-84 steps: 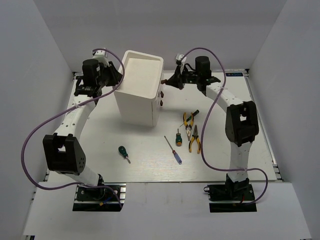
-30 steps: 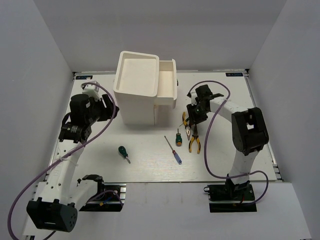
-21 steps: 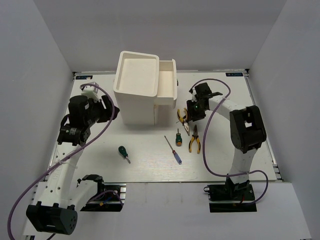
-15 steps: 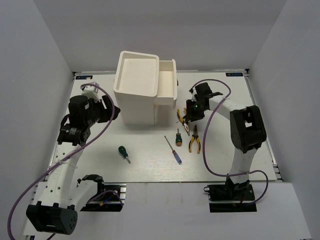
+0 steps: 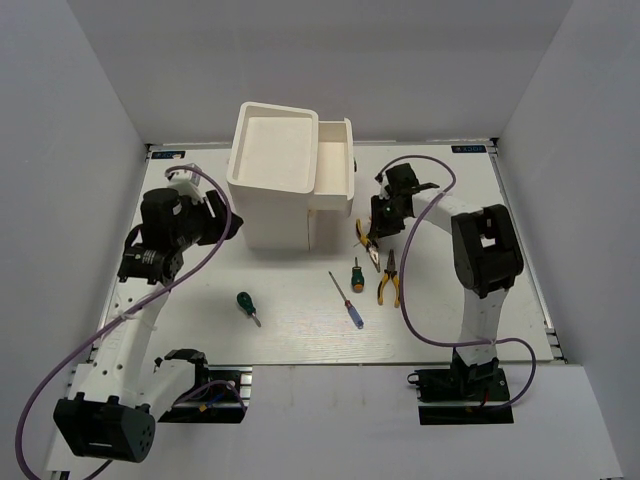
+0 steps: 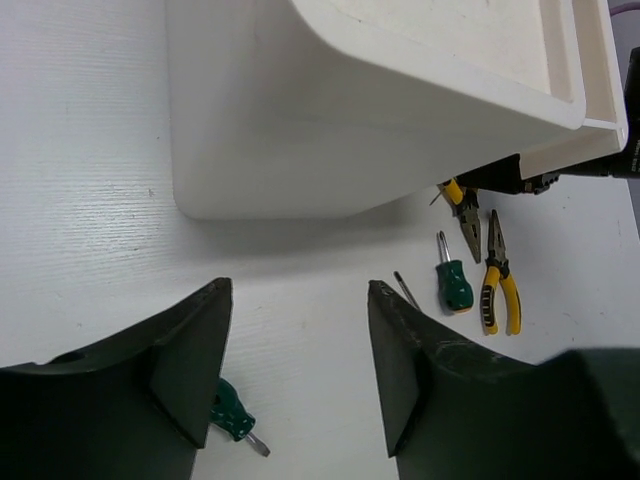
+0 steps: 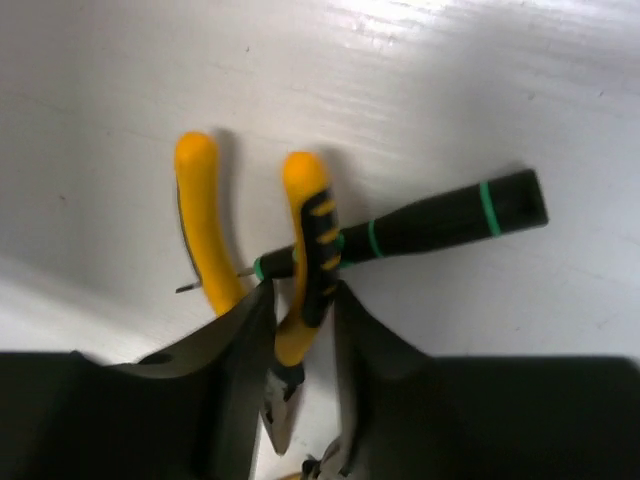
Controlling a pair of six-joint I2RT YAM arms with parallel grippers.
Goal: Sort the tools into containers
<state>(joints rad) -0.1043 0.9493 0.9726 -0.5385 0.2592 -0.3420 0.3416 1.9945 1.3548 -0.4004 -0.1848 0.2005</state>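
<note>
Right pincer (image 7: pixel 303 300) is clamped on one handle of the pliers (image 7: pixel 305 200). From the wrist cam the two fingers sit tight on either side of the yellow-and-black grip, closed down to about the handle's width. The other yellow handle sticks out free to the side. The dark-handled screwdriver (image 7: pixel 440 222) with the green bands lies crosswise behind that gripped handle, and its thin tip pokes out past the free one. Can't tell if it's actually touching the pliers or just lying under them.

From the top cam, that all sits just right of the white cabinet (image 5: pixel 270 190), a bit in front of its pulled-out top drawer (image 5: pixel 335 165). The second pliers (image 5: pixel 388 278), a stubby green screwdriver (image 5: pixel 355 276) and the blue-handled screwdriver (image 5: pixel 352 308) are lying on the table (image 5: pixel 300 335) nearby. Another green screwdriver (image 5: pixel 245 303) is off by itself, well to the left.

Left pincer (image 6: pixel 295 370) is spread wide with nothing in it, hanging over bare table just beside the cabinet's left side.
</note>
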